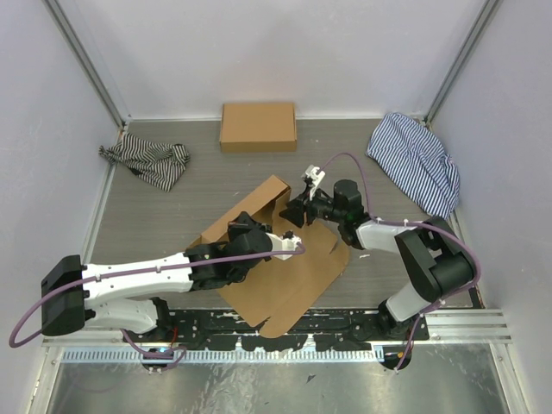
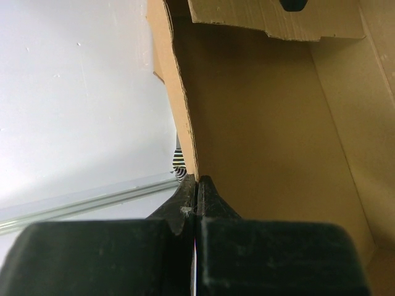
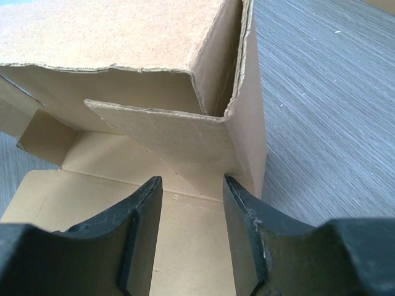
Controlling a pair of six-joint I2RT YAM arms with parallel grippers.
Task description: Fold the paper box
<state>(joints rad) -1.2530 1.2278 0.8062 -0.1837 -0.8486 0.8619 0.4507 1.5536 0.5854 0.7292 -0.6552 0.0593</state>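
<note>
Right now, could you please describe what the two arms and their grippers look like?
The left arm and right arm both have white links between black joints, each trailing a purple cable. The left gripper and right gripper have black, tapered, lightly scuffed fingers.

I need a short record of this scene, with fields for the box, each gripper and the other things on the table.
task object: plain brown die-cut cardboard paper box, partly folded, walls raised, table centre
left gripper: shut, tips at a raised wall's edge
right gripper: open, jaws near a corner flap
far edge: closed flat brown cardboard box
cloths: black-and-white striped cloth far left; blue-and-white striped cloth far right
</note>
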